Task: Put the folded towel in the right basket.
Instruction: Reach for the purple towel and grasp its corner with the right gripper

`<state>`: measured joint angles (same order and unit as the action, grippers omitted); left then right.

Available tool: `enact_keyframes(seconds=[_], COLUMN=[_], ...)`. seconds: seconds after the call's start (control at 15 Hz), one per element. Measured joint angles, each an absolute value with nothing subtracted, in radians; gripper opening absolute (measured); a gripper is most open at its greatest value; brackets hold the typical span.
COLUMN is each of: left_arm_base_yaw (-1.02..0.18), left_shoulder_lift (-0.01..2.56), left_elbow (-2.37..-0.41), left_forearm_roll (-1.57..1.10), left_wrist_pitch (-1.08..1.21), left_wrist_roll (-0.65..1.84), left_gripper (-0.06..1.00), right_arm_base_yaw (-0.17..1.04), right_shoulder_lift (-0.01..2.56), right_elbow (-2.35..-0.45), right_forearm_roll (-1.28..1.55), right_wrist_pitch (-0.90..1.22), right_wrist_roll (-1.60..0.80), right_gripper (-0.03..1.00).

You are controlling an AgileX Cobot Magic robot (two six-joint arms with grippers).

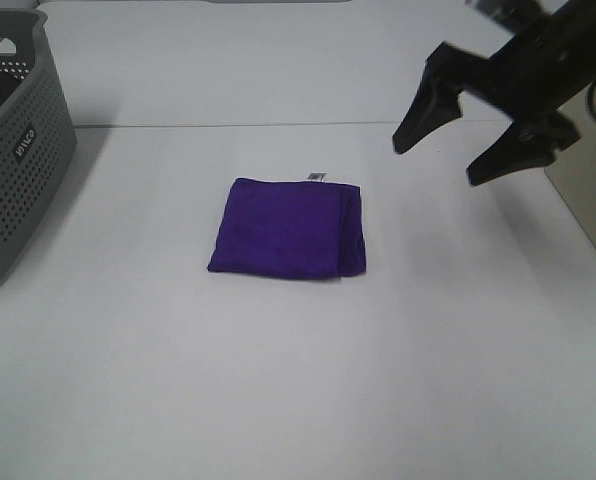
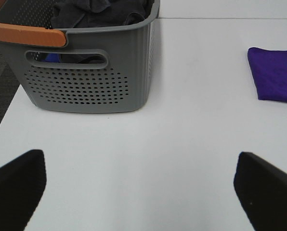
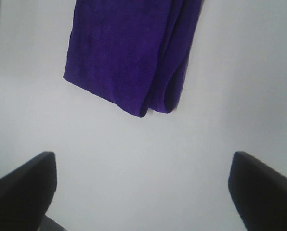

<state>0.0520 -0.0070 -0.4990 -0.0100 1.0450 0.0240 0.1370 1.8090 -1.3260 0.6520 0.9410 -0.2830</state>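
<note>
A folded purple towel point(image 1: 288, 229) lies flat in the middle of the white table. It also shows in the right wrist view point(image 3: 131, 50) and at the edge of the left wrist view point(image 2: 276, 73). My right gripper point(image 1: 446, 151) hangs open and empty above the table, to the right of the towel and a little beyond it. In the right wrist view its fingers point(image 3: 23, 185) are spread wide. My left gripper point(image 2: 143, 192) is open and empty over bare table near the grey basket point(image 2: 85, 77). Part of a beige basket shows on the right side.
The grey perforated basket point(image 1: 18, 150) stands at the table's left edge with dark clothes point(image 2: 100, 12) inside and an orange handle point(image 2: 28, 33). The table's right edge point(image 1: 588, 225) lies just past my right gripper.
</note>
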Motion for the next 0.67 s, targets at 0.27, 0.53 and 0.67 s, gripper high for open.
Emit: enact_keyframes(seconds=[0.27,0.53,0.67], left_arm_base_yaw=[0.052,0.052,0.052], left_shoulder_lift=[-0.007,-0.007,-0.007], left_elbow=[-0.499,-0.499,-0.499], left_forearm_roll=[-0.01,-0.01,-0.01], left_wrist_pitch=[1.045,1.045,1.045], left_wrist_roll=[0.024,0.024,0.024], left_gripper=[0.99,0.99,0.99], right_arm_base_yaw=[0.144,0.144,0.144], right_shoulder_lift=[2.074,2.19,2.214], right_elbow=[-1.346,-1.463,-1.472], right_forearm_roll=[0.773,0.795,0.803], right_wrist_pitch=[0.819,0.793,0.766], right_wrist_roll=[-0.43,-0.435,-0.435], right_gripper=[0.93,0.92,0.92])
